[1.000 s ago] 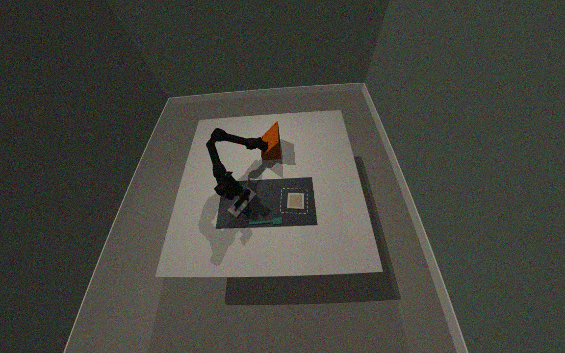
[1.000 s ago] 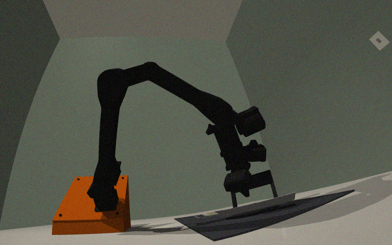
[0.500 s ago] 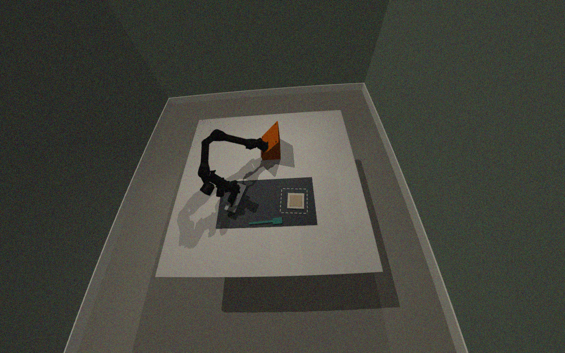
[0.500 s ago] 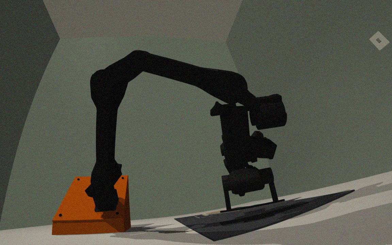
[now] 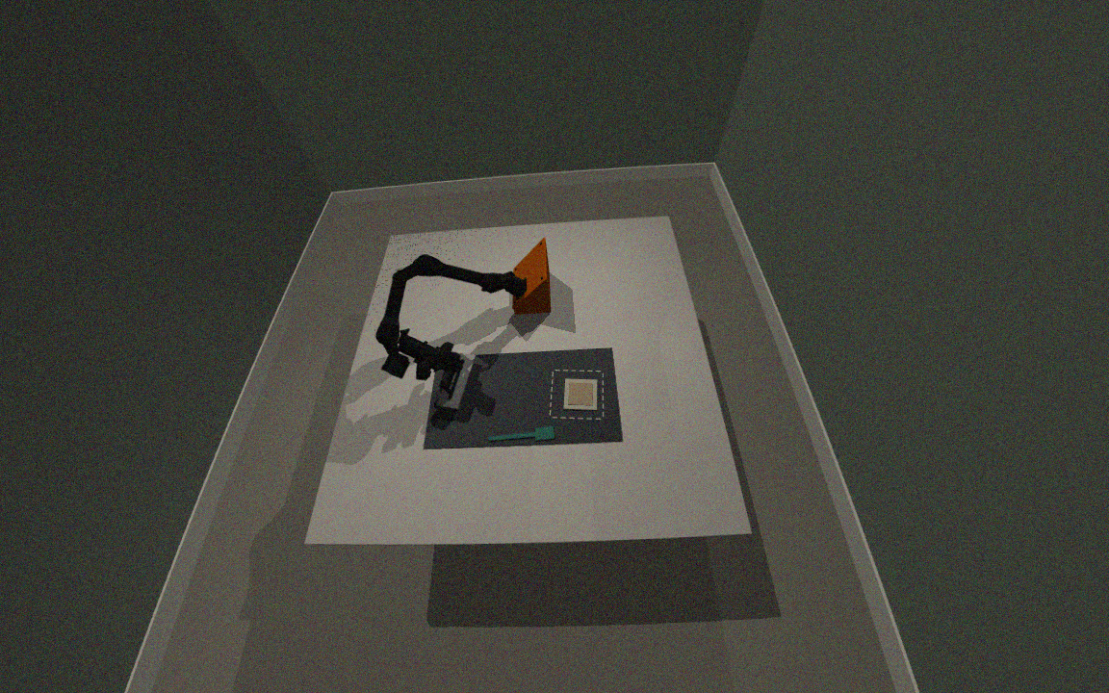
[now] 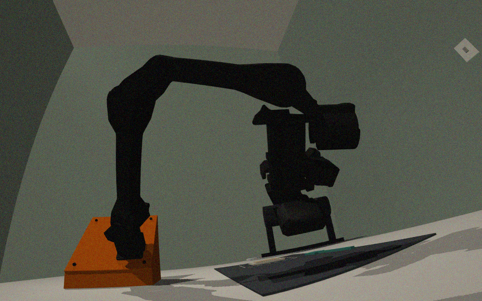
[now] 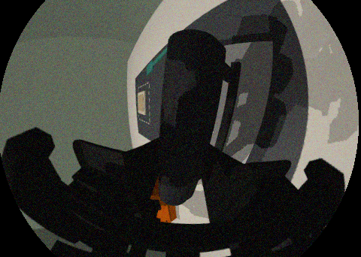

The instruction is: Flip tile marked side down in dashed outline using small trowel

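My gripper is shut on the dark cylindrical handle of the trowel. The trowel's flat grey blade hangs low over the mat's left part in the top view and is seen nearly edge-on in the exterior view. I cannot tell whether it touches the mat. The cream tile lies flat inside the dashed outline, away from the blade, with a tan square on its upper face. Its underside is hidden.
A teal paddle-shaped tool lies on the dark mat near its lower edge in the top view. The arm's orange base stands behind the mat on the white table.
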You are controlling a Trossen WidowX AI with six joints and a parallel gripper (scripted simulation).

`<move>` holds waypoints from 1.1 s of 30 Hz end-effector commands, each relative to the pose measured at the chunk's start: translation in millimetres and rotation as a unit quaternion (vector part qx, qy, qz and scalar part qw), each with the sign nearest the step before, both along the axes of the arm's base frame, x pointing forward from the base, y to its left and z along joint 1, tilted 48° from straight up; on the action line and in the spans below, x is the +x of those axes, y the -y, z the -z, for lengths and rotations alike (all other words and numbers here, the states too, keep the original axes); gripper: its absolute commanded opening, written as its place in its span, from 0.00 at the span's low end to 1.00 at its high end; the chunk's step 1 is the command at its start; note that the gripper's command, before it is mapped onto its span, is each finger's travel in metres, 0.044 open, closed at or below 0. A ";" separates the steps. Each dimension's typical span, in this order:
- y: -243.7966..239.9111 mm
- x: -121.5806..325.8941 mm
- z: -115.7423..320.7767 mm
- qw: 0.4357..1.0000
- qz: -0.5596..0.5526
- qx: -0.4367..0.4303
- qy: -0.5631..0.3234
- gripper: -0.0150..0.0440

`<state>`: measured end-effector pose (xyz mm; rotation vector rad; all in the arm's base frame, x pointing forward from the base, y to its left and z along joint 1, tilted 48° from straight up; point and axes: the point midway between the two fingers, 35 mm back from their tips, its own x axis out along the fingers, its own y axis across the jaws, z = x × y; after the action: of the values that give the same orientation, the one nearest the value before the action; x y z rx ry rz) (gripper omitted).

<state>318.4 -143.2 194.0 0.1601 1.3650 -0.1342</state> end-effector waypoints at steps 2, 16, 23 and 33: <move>1.2 0.3 -0.8 1.000 -0.007 0.005 0.004 0.25; 18.1 0.6 13.9 1.000 -0.006 0.004 0.004 0.25; 25.7 0.2 20.6 1.000 -0.006 0.003 0.004 0.25; 25.9 0.2 20.8 1.000 -0.006 0.003 0.004 0.65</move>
<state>317.5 -170.4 174.1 0.1577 1.3605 -0.1328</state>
